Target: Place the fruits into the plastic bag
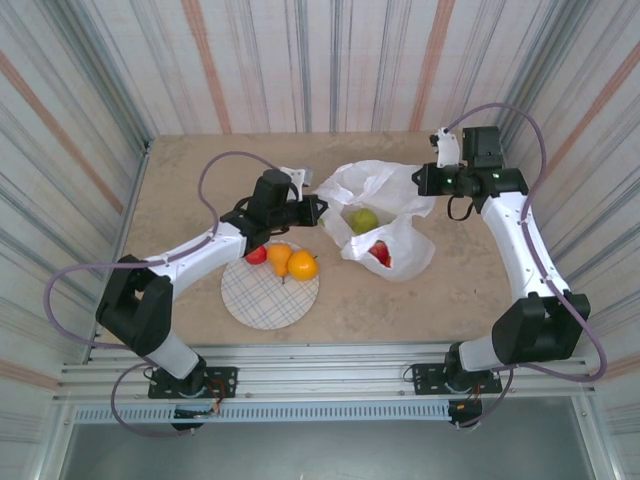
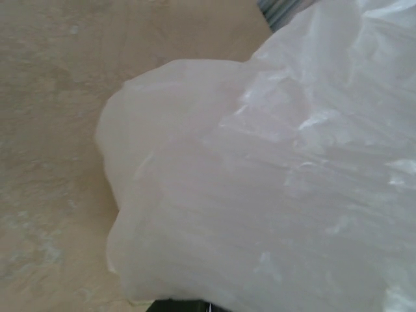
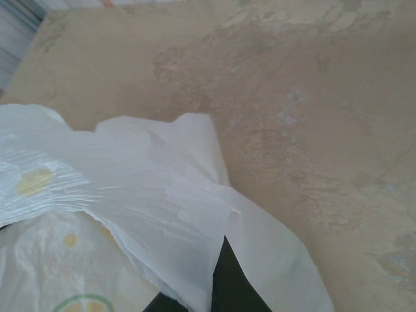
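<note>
Film of the plastic bag (image 1: pixel 385 190) is pinched from both sides: the left claw (image 1: pixel 316 208) is closed on the bag's left edge and the right claw (image 1: pixel 424 180) is closed on its far right edge, so the mouth gapes between them. In the right wrist view the film drapes over a dark finger (image 3: pixel 227 286), and in the left wrist view it crowds right up to the lens. A green fruit (image 1: pixel 363 220) sits inside the open mouth, about midway between the two claws. A red fruit (image 1: pixel 380 252) shows through the bag's near wall, closer to the arms. Three more lie together on the far rim of a round plaid plate (image 1: pixel 262 300), just beneath the left arm's wrist: a small red one (image 1: pixel 256 255) and two orange fruits (image 1: pixel 290 262), the oranges touching. The bag rests mid-worktop (image 1: pixel 180 190), with bare surface behind it up to the far striped wall (image 1: pixel 300 60) and more bare surface off to the left. The plate's near rim lies close to the worktop's near edge, and a strip of bare worktop separates plate and bag. The bag is white, thin, crinkled and translucent, with yellow and green print showing faintly through it in the right wrist view.
</note>
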You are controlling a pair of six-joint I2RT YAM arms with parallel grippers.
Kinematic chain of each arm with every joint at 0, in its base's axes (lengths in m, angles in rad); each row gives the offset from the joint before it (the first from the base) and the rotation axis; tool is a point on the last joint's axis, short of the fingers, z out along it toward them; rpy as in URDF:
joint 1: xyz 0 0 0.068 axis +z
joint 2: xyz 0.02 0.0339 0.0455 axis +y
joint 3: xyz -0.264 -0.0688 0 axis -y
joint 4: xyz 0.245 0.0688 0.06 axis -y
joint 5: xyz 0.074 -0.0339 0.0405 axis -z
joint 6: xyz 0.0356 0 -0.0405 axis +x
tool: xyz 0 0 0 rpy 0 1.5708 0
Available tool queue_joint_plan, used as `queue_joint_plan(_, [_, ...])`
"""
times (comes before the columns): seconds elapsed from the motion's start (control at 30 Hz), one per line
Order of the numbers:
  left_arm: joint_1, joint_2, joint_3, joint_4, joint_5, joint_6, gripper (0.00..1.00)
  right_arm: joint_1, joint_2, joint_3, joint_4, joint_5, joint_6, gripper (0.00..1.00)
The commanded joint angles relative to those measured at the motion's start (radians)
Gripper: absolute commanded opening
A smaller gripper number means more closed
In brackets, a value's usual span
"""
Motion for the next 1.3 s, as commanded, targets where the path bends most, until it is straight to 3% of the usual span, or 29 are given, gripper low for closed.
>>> queue_joint_plan(0.0, [0.027, -0.045, -0.03, -0.049, -0.023, 0.051, 0.08, 0.019, -0.002, -0.037, 0.054, -0.061, 0.052, 0.0])
queue_joint_plan(0.3, [0.043, -0.227, -0.14, -0.151, -0.006, 0.107, 0.62, 0.048, 0.021, -0.067, 0.112, -0.108, 0.091, 0.0])
queue_joint_plan(0.47, [0.048, -0.405, -0.232, -0.3, -0.139, 0.125, 0.77, 0.052, 0.035, -0.07, 0.124, -0.118, 0.091, 0.0])
queue_joint_plan(0.63, [0.12, -0.553, -0.31, -0.422, -0.295, 0.091, 0.8, 0.049, 0.043, -0.077, 0.138, -0.125, 0.085, 0.0])
queue_joint_plan(0.73, [0.198, -0.568, -0.326, -0.459, -0.305, 0.064, 0.81, 0.047, 0.049, -0.08, 0.145, -0.134, 0.086, 0.0])
queue_joint_plan(0.87, [0.248, -0.499, -0.308, -0.476, -0.315, 0.068, 0.85, 0.045, 0.047, -0.083, 0.146, -0.138, 0.086, 0.0])
queue_joint_plan(1.1, [0.249, -0.324, -0.248, -0.464, -0.338, 0.091, 0.87, 0.038, 0.039, -0.09, 0.143, -0.143, 0.084, 0.0])
queue_joint_plan(1.27, [0.249, -0.231, -0.232, -0.422, -0.296, 0.094, 0.88, 0.033, 0.035, -0.098, 0.143, -0.147, 0.084, 0.0])
